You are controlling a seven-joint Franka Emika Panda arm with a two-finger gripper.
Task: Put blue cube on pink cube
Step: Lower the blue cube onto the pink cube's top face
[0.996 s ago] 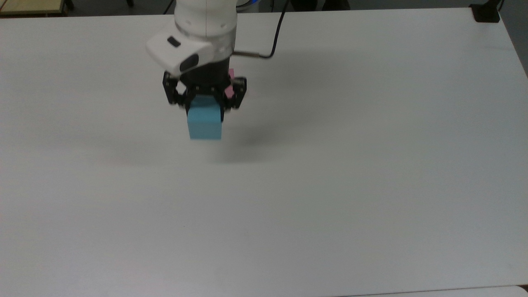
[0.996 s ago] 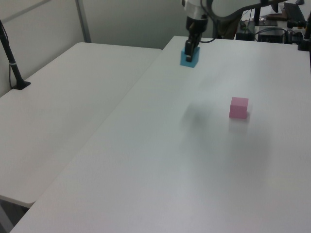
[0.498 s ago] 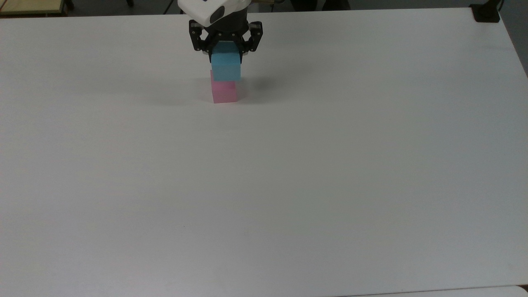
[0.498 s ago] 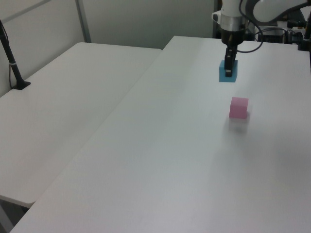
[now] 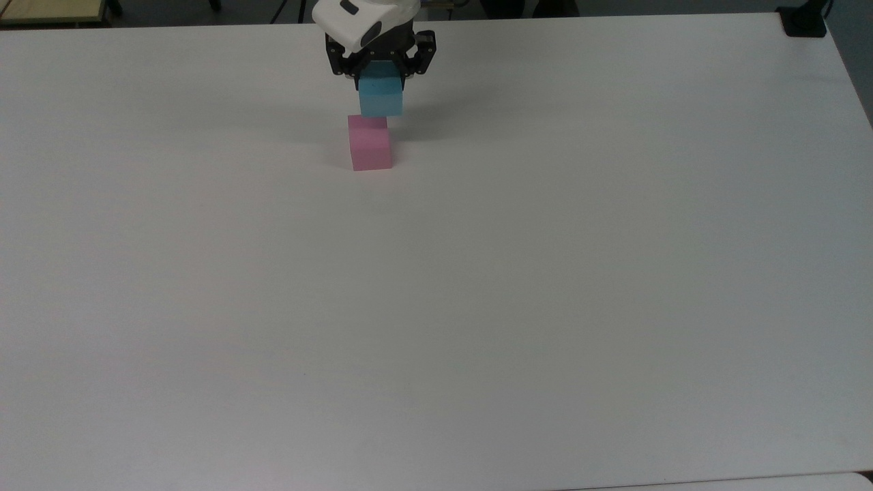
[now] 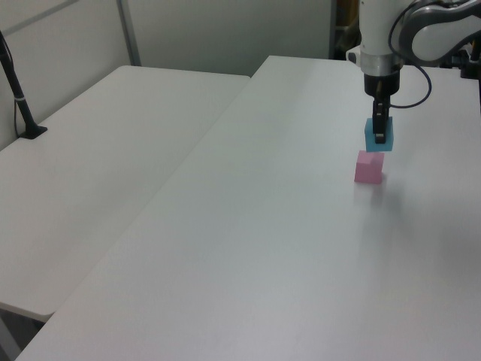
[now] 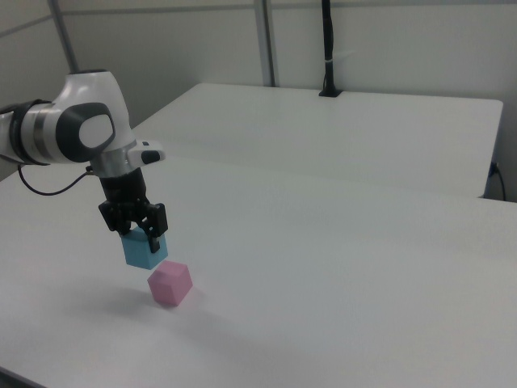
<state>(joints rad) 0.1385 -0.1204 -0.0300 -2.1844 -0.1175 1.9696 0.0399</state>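
Observation:
The blue cube (image 5: 380, 96) (image 6: 379, 135) (image 7: 145, 250) hangs in the air, clamped between the black fingers of my gripper (image 5: 380, 82) (image 6: 380, 129) (image 7: 139, 237), which is shut on it. The pink cube (image 5: 370, 142) (image 6: 369, 167) (image 7: 170, 282) rests on the white table (image 5: 477, 273). In the left view the blue cube sits just above the pink cube's top and slightly toward the left view's right. In the right view it hovers just above and to the right view's left of the pink cube, with a small gap.
A black post base (image 5: 803, 20) stands at the table's far right corner in the top view. A second white table (image 6: 113, 135) adjoins in the left view, with a black pole (image 6: 19, 94) on it. A black cable (image 7: 48, 186) trails from the arm.
The gripper has carried the blue cube across the table, from well away from the pink cube to just above it. The pink cube has not moved.

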